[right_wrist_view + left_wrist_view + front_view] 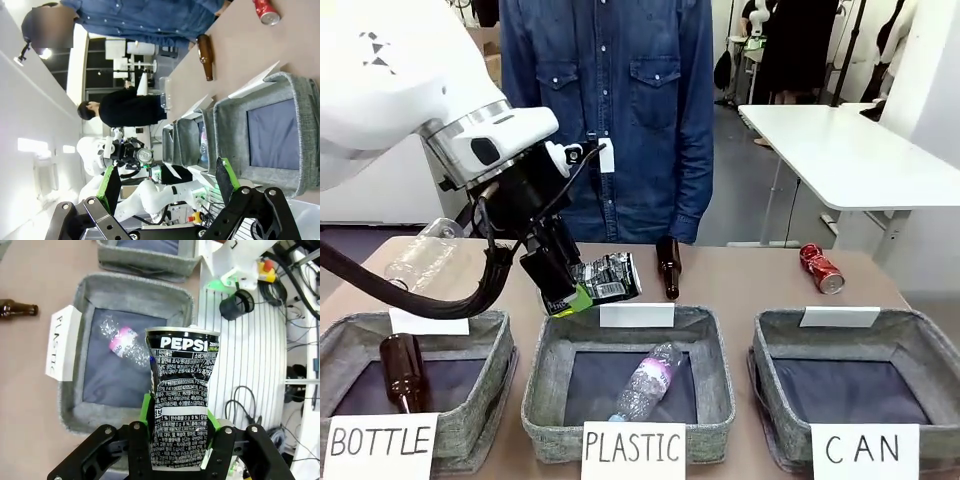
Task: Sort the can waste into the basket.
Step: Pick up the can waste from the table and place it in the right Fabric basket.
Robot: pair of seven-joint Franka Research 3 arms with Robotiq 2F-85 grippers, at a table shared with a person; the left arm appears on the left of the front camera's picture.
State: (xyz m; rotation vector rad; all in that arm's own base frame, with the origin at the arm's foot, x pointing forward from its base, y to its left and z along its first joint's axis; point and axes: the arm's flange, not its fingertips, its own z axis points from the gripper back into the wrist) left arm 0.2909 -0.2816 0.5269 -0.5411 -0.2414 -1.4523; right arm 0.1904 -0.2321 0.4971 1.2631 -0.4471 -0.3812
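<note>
Black-and-silver can (612, 276) is clamped tight in the left end effector (565, 290), above the PLASTIC basket (545, 380): mid-carry, I'd say. Next it needs moving right over the CAN basket (770, 340). The red can (820, 268) lies on the worktop (740, 275) behind; the right end effector (167, 185) gapes wide, empty.

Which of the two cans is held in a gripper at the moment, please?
The black can, clamped in the left gripper; the red can lies loose on the table.
</note>
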